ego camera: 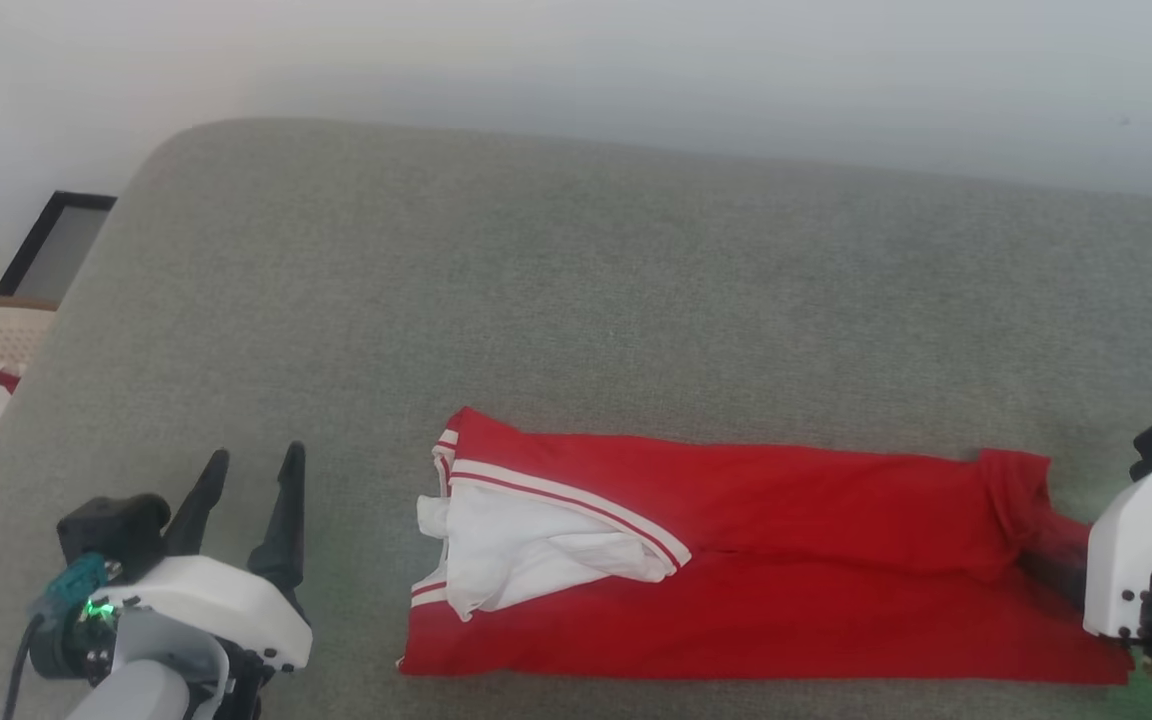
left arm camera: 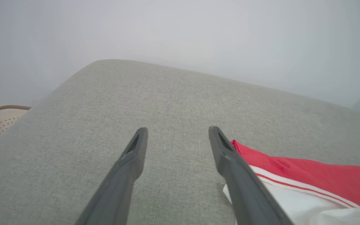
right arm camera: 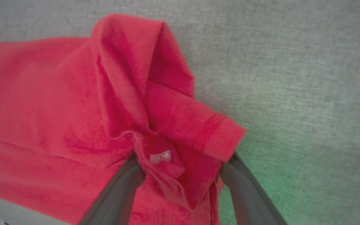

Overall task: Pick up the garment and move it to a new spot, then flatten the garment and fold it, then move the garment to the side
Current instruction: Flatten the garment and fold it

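Folding partly done, to judge by the lie of the cloth. At lower left of the head view, left claw [ego camera: 254, 470] spread wide and holding nothing, poised over bare grey cushion [ego camera: 576, 300] just left of the garment [ego camera: 786, 600], apart from it. Across the lower middle, that garment laid out as a long red band, apparently doubled lengthwise, with a white panel [ego camera: 526, 550] and striped trim [ego camera: 576, 505] turned up at its left end; no number on show. Mostly flat along the middle, so pick-up, move and flattening probably behind, and a first fold seemingly made. At lower right, right end of the band rucked into a lump around right claw [right arm camera: 180, 165]: fingers [right arm camera: 252, 200] set wide apart, cloth heaped between and over the tips, nothing visibly pinched. Left to do, by this estimate: smoothing that bunched end, folding the band across into a compact packet, then shifting it to the side. Cannot tell whether the present spot is the new one.
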Available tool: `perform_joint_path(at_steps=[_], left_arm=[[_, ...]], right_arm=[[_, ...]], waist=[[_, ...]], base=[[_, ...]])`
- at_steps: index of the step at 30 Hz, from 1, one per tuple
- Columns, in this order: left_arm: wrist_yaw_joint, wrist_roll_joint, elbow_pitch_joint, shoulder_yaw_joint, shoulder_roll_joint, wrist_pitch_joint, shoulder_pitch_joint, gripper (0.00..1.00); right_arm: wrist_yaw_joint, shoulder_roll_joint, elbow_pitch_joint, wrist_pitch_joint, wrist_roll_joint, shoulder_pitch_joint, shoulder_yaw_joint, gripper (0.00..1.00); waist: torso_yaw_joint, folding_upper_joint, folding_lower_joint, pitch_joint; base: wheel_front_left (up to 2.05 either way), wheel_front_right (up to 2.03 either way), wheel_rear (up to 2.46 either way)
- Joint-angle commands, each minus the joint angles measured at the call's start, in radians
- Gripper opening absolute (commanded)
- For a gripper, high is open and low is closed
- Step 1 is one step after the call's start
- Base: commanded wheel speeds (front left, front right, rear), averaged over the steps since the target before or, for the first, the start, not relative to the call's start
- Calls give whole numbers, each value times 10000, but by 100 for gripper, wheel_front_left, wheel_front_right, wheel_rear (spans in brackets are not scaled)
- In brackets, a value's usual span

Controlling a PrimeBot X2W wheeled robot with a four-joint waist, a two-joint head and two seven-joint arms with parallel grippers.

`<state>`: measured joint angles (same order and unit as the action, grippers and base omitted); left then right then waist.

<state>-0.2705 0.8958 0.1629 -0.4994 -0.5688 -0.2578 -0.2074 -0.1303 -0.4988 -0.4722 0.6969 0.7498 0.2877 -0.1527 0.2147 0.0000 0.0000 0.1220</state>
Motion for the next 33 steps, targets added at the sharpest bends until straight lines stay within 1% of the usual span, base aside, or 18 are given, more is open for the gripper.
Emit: perform_joint_path(at_steps=[1,3,4,5,6,10,12,16,23,28,33], left_arm=[[17,-166,27,186,100,-67,180,100],[142,-343,-4,527,306,-88,283,100],[222,-503,-42,686,390,-92,351,100],[303,-678,-67,859,498,-93,433,100],[381,-832,-94,1043,625,-76,499,100],[651,-1414,-146,1828,1080,-79,745,100],[782,-1614,-83,2154,1278,-79,900,100],[1113,-2038,-10,2736,1675,-80,1143,100],[1635,-2662,65,3494,2219,-81,1344,100],[1887,-3084,117,3982,2526,-81,1378,100],[2144,-3299,215,4314,2755,-81,1405,100]], right_arm=[[-7,416,-265,69,162,-35,-270,100],[-31,609,-496,193,378,48,-466,100],[-31,593,-487,209,342,77,-685,41],[-31,617,-504,331,446,67,-920,0],[-34,593,-448,398,559,39,-1105,0],[-27,278,-409,75,833,222,-1136,0],[-25,213,-366,-53,1066,343,-1042,0],[-2,-204,-306,-272,1264,525,-854,0],[4,-1106,-669,-664,1182,631,-218,0],[4,-1824,-1146,-992,866,792,262,0],[3,-2082,-1482,-1159,538,1002,452,0]], waist=[[57,0,0,63],[104,0,0,107],[144,0,0,138],[166,0,0,152],[188,0,0,168],[240,0,0,179],[221,0,0,154],[113,0,0,55],[-148,0,0,-107],[-348,0,0,-150],[-516,0,0,-216]], base=[[0,0,0],[0,0,0],[0,0,0],[0,0,0],[0,0,0],[0,0,0],[0,0,0],[0,0,0],[0,0,0],[0,0,0],[0,0,0]])
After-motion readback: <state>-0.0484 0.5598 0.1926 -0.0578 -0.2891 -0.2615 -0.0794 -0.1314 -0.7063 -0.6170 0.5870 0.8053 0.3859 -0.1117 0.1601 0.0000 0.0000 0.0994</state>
